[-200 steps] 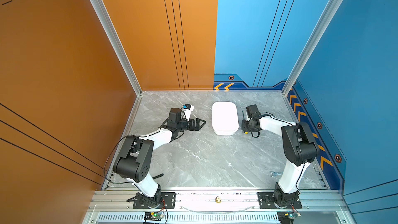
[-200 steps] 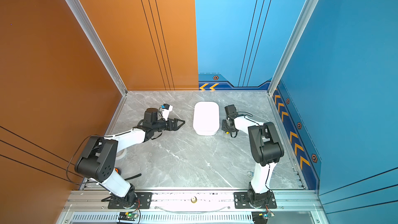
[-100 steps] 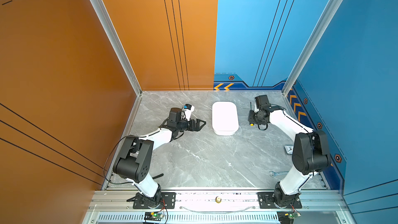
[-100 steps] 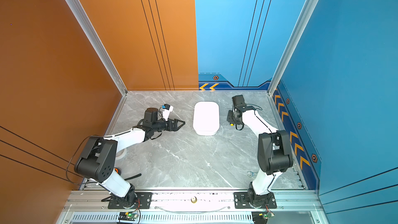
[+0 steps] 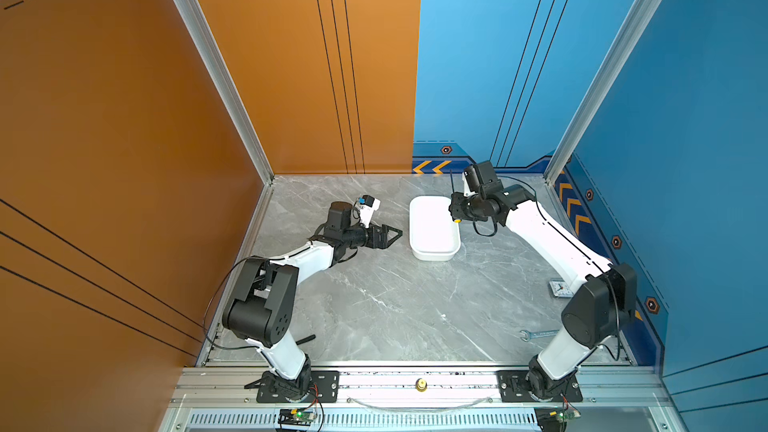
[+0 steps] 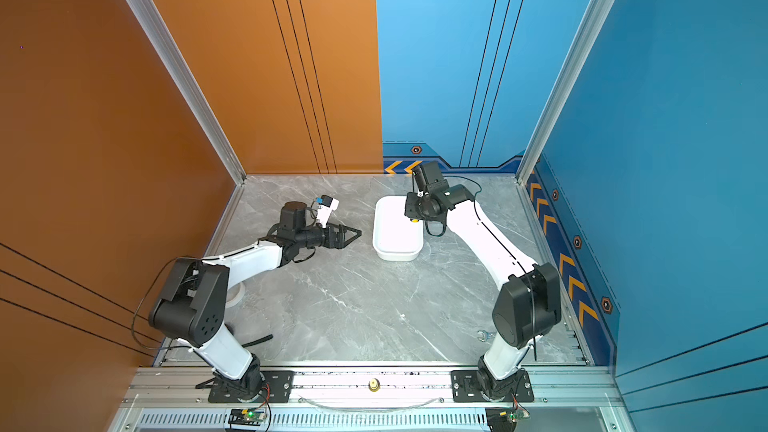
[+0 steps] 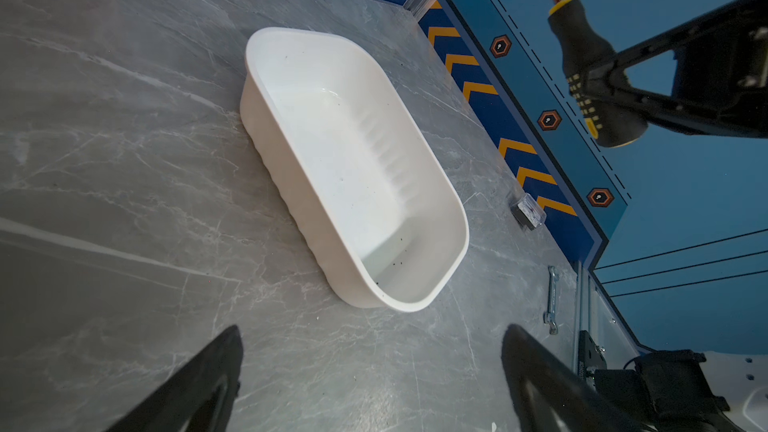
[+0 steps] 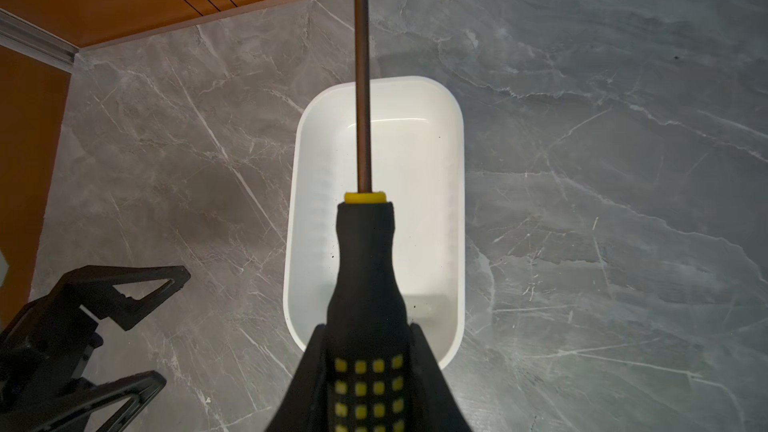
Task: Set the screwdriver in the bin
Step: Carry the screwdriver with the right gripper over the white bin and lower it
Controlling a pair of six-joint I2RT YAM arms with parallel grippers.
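Fingers (image 7: 203,380) of the left gripper (image 5: 392,236) stand spread wide with nothing between them. They sit low over the grey table (image 5: 374,305) and point at the bin (image 5: 434,253), near it but not touching. The bin sits empty toward the far side of the table, its long sides running away from the robot. At its right rim in both top views hangs the right gripper (image 5: 457,211), clenched on the screwdriver (image 8: 365,251). The jaws pinch the thick dotted part of the handle. The yellow end cap (image 5: 456,220) sticks out behind them and the thin shaft (image 8: 362,76) runs out ahead toward the far wall. From the left wrist view the tool is well clear of the table, shaft tilted upward. From the right wrist view it lines up with the bin's length, over the tray's middle. The screwdriver looks light and rigid, likely with a somewhat grippy handle. The handle is the sensible place to hold it, because the slim round shaft would be apt to roll or slip between flat pads. Once released it will probably rattle and roll, so a low release inside the walls seems wise. Further right, a silver wrench (image 5: 538,333) lies apart near the right arm's base.
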